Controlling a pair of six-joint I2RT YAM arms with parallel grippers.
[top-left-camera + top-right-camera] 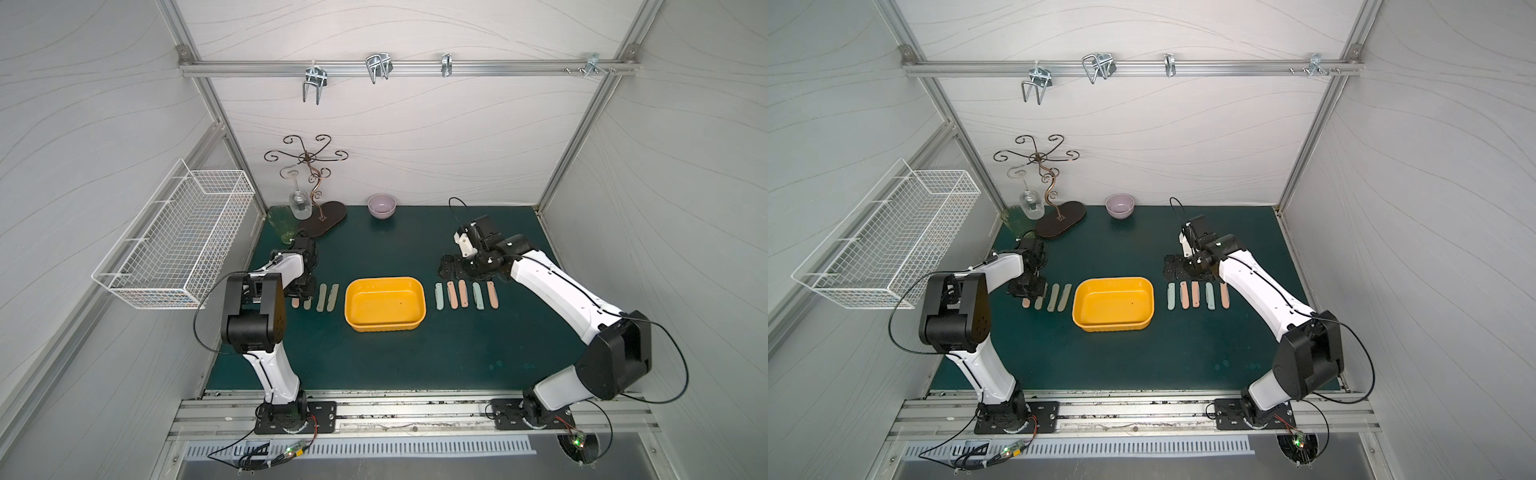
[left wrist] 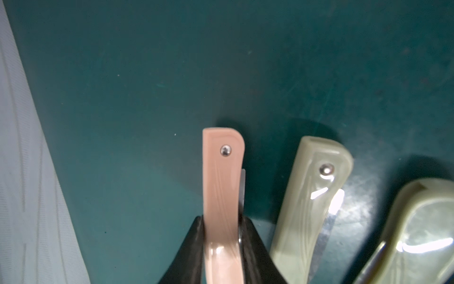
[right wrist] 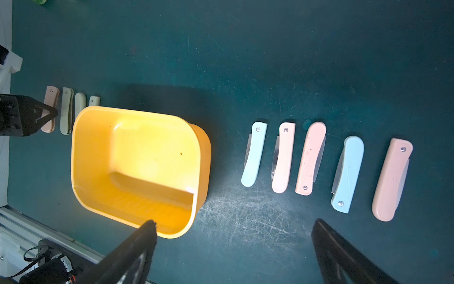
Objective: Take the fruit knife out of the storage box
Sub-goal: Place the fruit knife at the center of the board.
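Pinching the pink knife (image 2: 222, 172) crosswise, the left gripper (image 2: 222, 218) held it low on the desk (image 1: 395, 365) at the outer end of the row, long axis front-to-back, left of the empty box (image 1: 382, 303), while the right gripper (image 3: 233, 222) hung wide open, farther off.

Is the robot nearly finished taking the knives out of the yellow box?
Nearly, it seems. Done: the storage box looks empty. Three pale green knives lie on the mat on one side of it and five pink and blue knives on the other. In hand: the left gripper is closed around a pink knife, down at the end of the green row. The right gripper is open and empty. Left: letting go.
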